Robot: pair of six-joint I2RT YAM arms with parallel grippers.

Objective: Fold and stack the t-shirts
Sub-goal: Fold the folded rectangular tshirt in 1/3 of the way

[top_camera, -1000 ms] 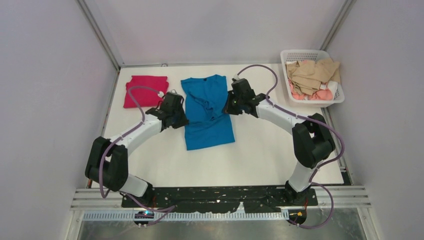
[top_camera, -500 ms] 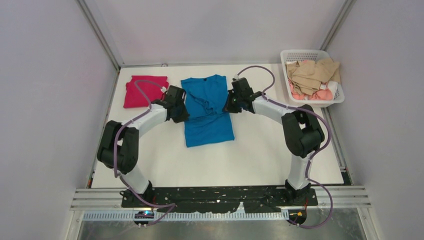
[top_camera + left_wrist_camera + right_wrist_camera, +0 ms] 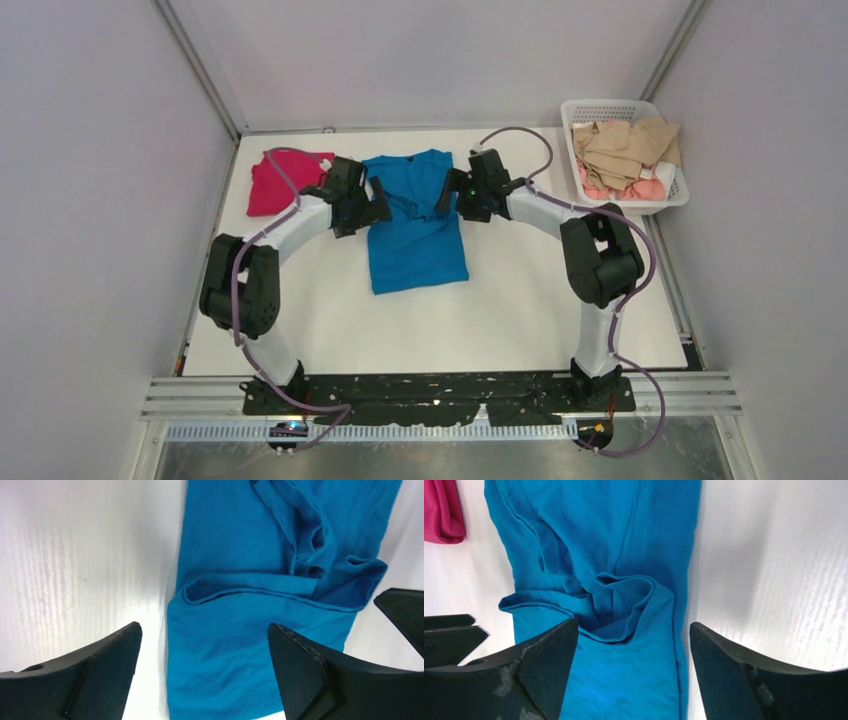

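red t-shirt is seen folded, outboard of the left hand; blue t-shirt, between it and the right hand, is judged half folded, unstacked. both hands are spread open, empty.

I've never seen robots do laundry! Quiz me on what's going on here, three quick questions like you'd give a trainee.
1. True or false: the left pincer is clamped shut on the blue t-shirt.
2. Where is the magenta t-shirt? A) held up in the air B) folded on the table beside the blue one C) on top of the blue one
3. Fill in: the crumpled beige and pink clothes sit in a white ____.
Key: 1 false: it stands open, as does the right pincer. 2 B. 3 basket.
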